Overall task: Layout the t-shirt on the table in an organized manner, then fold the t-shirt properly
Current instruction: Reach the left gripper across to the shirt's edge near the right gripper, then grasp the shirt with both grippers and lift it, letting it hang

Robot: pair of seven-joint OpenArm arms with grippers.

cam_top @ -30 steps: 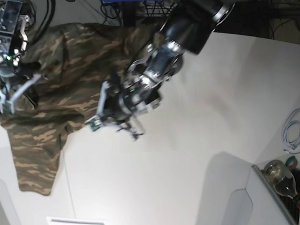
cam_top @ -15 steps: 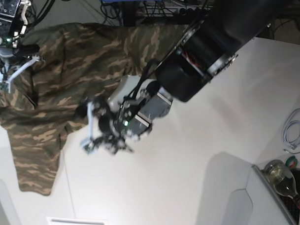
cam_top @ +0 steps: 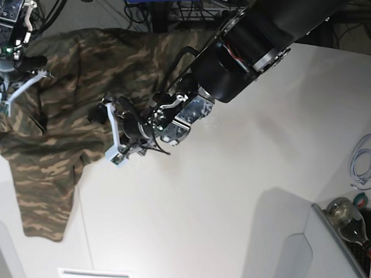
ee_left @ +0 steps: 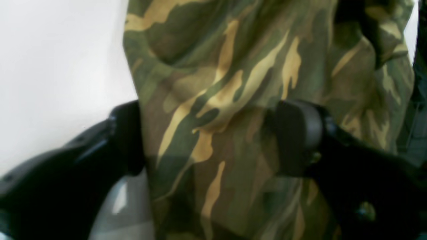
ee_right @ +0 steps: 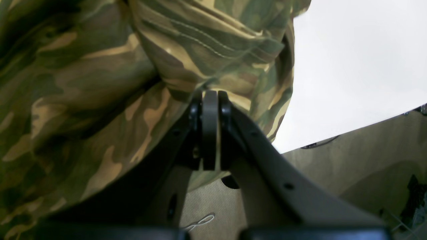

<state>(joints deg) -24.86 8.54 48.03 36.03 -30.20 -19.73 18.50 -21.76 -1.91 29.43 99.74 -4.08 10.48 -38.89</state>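
The camouflage t-shirt [cam_top: 80, 88] lies spread over the far left of the white table [cam_top: 236, 192], one end hanging toward the near left. My right gripper [cam_top: 4, 99] is at the shirt's left edge. In the right wrist view its pads are shut [ee_right: 210, 100] on a bunched fold of the t-shirt [ee_right: 100, 83]. My left gripper [cam_top: 112, 136] is open at the shirt's right lower edge. In the left wrist view its fingers stand wide apart [ee_left: 210, 140] with the t-shirt [ee_left: 233, 83] between them and bare table [ee_left: 50, 66] to the left.
A glass bottle [cam_top: 348, 222] and a white cable [cam_top: 363, 163] lie at the right edge. A grey panel [cam_top: 287, 245] stands at the near right. Dark cables [cam_top: 169, 14] run behind the table. A white plate [cam_top: 96, 276] sits at the near left.
My left gripper has moved left and slightly down onto the shirt's edge, fingers open around the cloth. My right gripper has moved a little while still holding the shirt.
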